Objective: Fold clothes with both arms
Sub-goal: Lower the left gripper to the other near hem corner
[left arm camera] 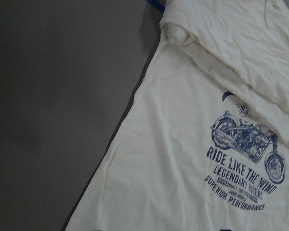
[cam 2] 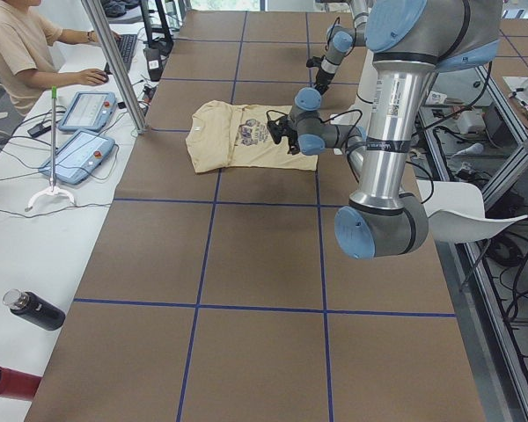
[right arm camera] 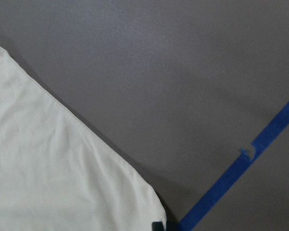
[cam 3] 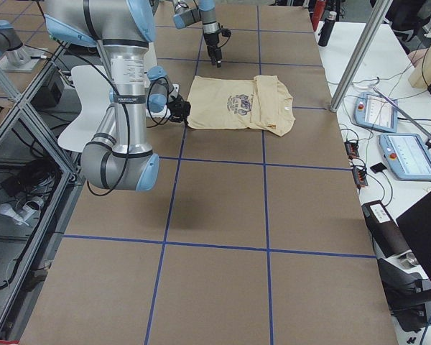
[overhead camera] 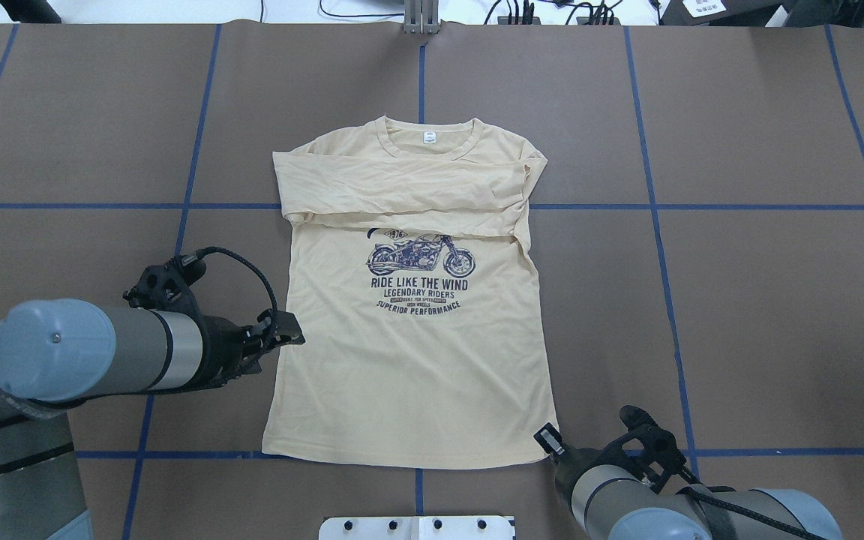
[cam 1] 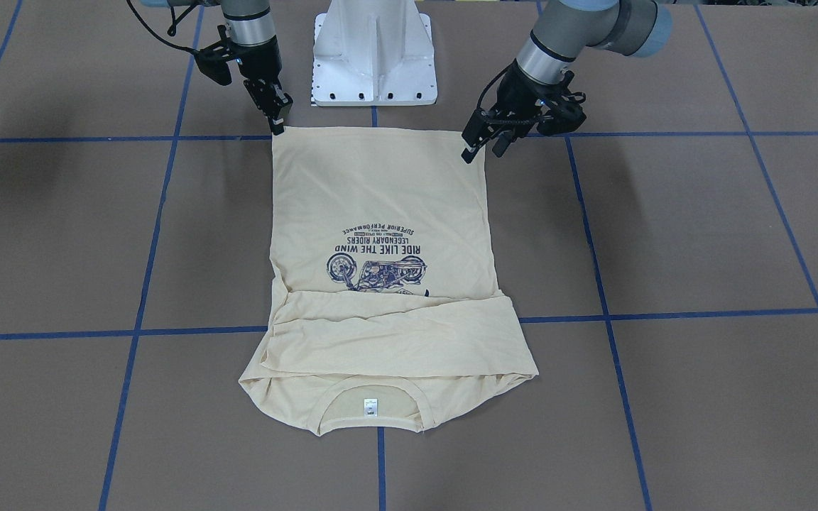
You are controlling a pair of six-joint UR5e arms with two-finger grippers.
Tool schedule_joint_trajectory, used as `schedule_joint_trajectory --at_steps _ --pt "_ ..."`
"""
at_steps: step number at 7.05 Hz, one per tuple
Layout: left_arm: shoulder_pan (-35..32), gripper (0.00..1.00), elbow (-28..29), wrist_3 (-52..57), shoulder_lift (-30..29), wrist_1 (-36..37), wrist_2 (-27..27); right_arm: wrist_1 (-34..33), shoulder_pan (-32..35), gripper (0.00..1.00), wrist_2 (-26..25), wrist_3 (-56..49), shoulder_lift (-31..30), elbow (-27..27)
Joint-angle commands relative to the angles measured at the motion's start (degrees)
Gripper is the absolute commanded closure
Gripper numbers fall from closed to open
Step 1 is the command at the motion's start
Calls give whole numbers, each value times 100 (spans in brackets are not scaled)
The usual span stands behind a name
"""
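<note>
One T-shirt (overhead camera: 409, 375) is laid flat, print up, in the middle of the table (overhead camera: 739, 300), its two sleeves (overhead camera: 402, 187) folded across the chest and its hem turned toward the robot, seemingly so that both arms can reach it. Of two grippers, the left gripper (cam 1: 481, 152) is held spread beside the shirt's side edge; at the opposite hem corner, the right gripper (cam 1: 277, 122) is clenched

The T-shirt (overhead camera: 409, 375) is cream-yellow with a navy motorcycle print (overhead camera: 421, 256), the table (overhead camera: 762, 112) brown, gridded with blue tape (overhead camera: 777, 207).

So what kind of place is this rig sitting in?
Most likely a robotics lab: a table marked off with blue tape, a white pedestal base, and a side bench with teach pendants where a person sits.
</note>
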Motion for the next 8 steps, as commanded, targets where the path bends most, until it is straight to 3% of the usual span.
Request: schedule_joint_trajectory --at_steps 1,4,6,8 --pt "493 0 -91 -52 192 291 91 6 -3 100 -3 -6 4 5" --pt "1092 1 241 -701 353 274 600 -2 -3 100 -3 -6 4 -4" --pt "1102 30 200 -685 335 283 488 6 -12 100 -3 3 12 -4" --pt "1119 37 147 -685 352 291 460 -2 -12 100 -3 3 21 -13"
